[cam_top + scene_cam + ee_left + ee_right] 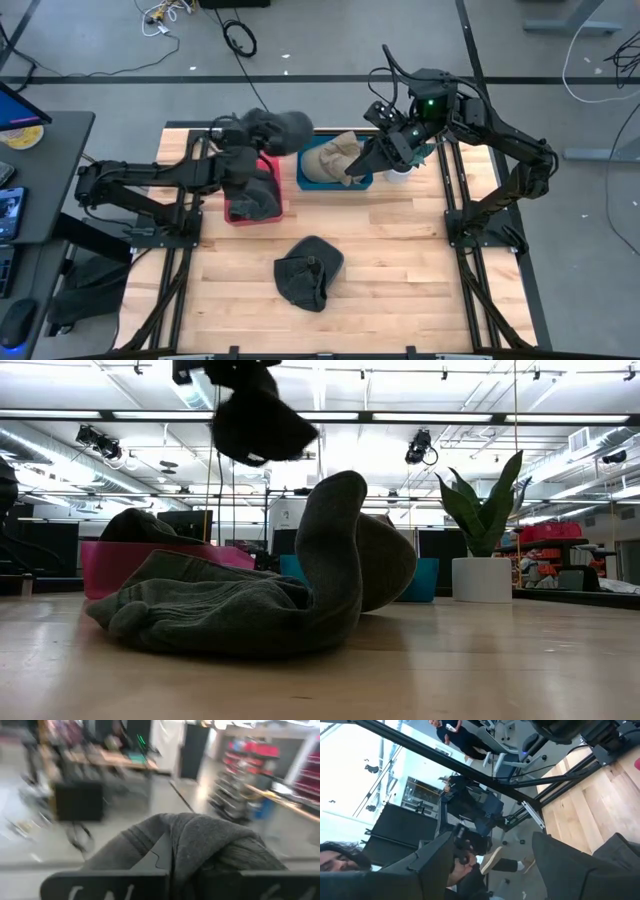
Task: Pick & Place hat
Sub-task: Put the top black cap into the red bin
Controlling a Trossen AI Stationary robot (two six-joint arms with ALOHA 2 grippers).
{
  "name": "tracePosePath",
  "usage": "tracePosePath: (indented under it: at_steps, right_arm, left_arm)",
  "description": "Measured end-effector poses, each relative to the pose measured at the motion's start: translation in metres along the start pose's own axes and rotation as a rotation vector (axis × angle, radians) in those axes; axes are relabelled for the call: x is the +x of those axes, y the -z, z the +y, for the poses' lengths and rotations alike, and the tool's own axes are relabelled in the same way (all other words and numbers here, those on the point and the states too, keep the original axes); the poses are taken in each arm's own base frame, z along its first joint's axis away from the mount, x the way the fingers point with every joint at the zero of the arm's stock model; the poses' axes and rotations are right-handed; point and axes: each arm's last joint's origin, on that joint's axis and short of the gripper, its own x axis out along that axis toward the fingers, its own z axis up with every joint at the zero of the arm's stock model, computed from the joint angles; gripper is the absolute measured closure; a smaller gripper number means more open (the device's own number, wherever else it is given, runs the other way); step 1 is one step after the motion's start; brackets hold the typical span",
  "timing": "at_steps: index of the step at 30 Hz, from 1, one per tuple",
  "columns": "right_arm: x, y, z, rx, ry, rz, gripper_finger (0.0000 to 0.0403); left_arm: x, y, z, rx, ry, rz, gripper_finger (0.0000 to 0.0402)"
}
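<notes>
High view, left tool (262, 133) pinching grey hat (283, 130) above pink bin (236, 211), right tool (352, 178) spread.

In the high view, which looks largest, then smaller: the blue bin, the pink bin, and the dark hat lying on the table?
1. Dark hat on the table.
2. Blue bin and pink bin: unsure, both partly covered by hats and arms.

Count of hats, bins, plant and arms on the table

Four hats: one dark grey hat (278, 130) aloft just beyond the red bin (253, 196), another dark hat (252, 200) inside that red bin, a tan hat (330, 158) in the blue bin (335, 181) beside it, and an olive hat (309, 271) lying nearer the front edge, well apart from the red bin. Two bins, one potted plant (483, 520), two arms.
</notes>
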Motion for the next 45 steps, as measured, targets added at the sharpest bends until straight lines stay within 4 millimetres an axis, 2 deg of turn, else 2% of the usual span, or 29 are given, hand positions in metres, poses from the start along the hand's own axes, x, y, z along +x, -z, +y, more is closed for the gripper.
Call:
tracePosePath:
  at_steps: [3, 7, 11, 14, 20, 28, 35, 40, 45]
  right_arm:
    - [0.000, 0.000, 0.000, -0.006, -0.005, 0.006, 0.0130]
    - [0.000, 0.000, 0.000, -0.027, -0.012, 0.015, 0.0130]
    - [0.000, 0.001, 0.000, -0.047, -0.009, 0.024, 0.0130]
    - [0.000, 0.001, -0.001, -0.060, -0.008, 0.026, 0.0130]
    - [-0.002, -0.001, -0.002, -0.066, -0.002, 0.016, 0.0130]
    - [-0.002, -0.001, -0.003, -0.047, 0.001, 0.019, 0.0130]
    - [-0.002, -0.001, -0.003, -0.036, 0.001, 0.019, 0.0130]
    - [-0.002, -0.001, -0.003, -0.033, 0.002, 0.019, 0.0130]
    - [-0.002, -0.001, -0.003, -0.034, 0.003, 0.020, 0.0130]
  left_arm:
    - [0.004, 0.019, 0.011, -0.095, 0.019, 0.124, 0.0383]
    - [-0.001, 0.041, 0.040, -0.209, -0.126, 0.209, 0.0383]
    - [-0.012, 0.047, 0.065, -0.266, -0.227, 0.202, 0.0383]
    - [-0.016, 0.048, 0.073, -0.266, -0.261, 0.225, 0.0383]
    - [-0.011, 0.061, 0.063, -0.250, -0.283, 0.234, 0.0383]
    - [-0.003, 0.099, 0.047, -0.139, -0.365, 0.323, 0.0383]
    - [-0.002, 0.126, 0.042, -0.028, -0.435, 0.379, 0.0383]
    - [-0.003, 0.146, 0.049, 0.004, -0.515, 0.413, 0.0383]
    - [-0.008, 0.144, 0.057, 0.066, -0.563, 0.416, 0.0382]
